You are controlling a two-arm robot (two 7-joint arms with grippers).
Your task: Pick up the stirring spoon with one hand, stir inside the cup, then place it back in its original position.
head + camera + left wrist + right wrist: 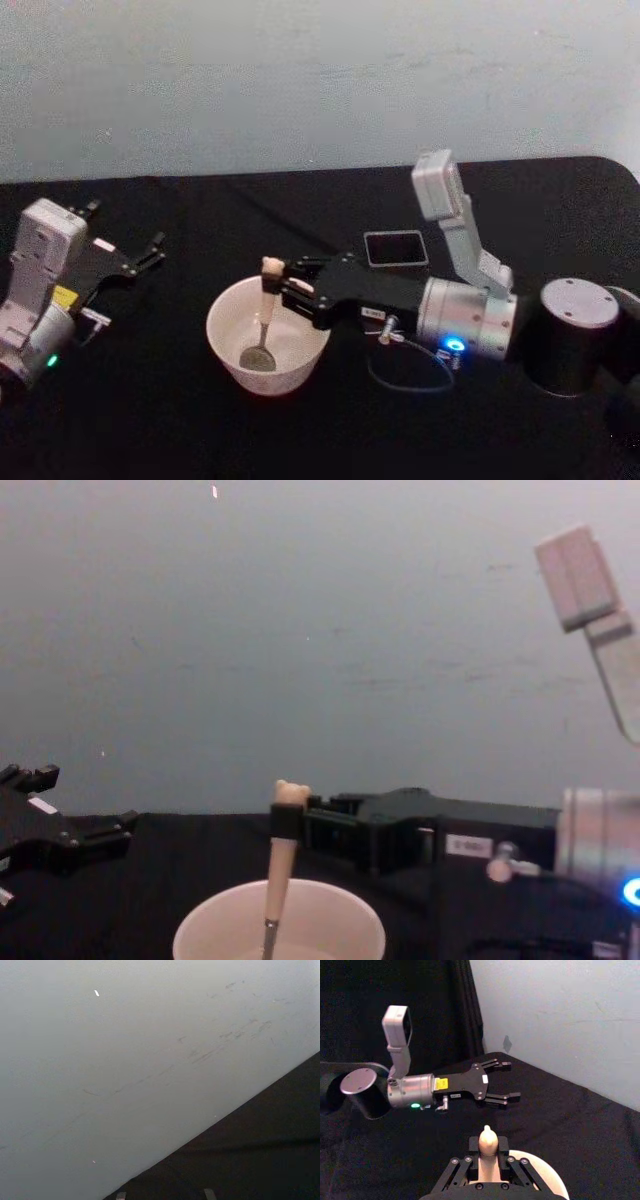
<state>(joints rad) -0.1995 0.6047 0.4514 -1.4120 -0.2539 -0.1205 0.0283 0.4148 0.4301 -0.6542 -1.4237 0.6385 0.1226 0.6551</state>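
Right gripper [276, 286] clamped on spoon [264, 322] handle, spoon's bowl below it inside cup [216, 330]. Left gripper [124, 234] parked far left, fingers spread wide.

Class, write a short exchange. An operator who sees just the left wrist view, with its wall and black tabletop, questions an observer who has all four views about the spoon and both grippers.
Operator: Is the spoon in the cup?
Observer: Yes. The right gripper, shut on the handle, holds the stirring spoon nearly upright with its bowl down in the cup.
Operator: And the gripper whose camera I have?
Observer: The left gripper is open and holds nothing, on the robot's left and apart from the cup.
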